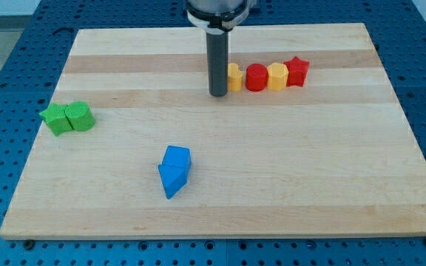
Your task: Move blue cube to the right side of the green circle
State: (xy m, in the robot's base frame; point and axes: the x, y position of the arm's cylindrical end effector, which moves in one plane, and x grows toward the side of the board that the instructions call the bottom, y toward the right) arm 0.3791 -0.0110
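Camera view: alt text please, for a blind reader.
My tip rests beside a row of yellow and red blocks at the view's top; the blue cube sits lower centre, the green circle far left.

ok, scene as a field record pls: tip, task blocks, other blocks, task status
tip: my tip at the left end of the top row, beside a yellow block
blue cube: lower centre, touching a blue wedge-like block
green circle: view's left, touching a green star-like block
row: yellow block, red cylinder, yellow hexagon block, red star
status: blue cube not yet beside the green circle
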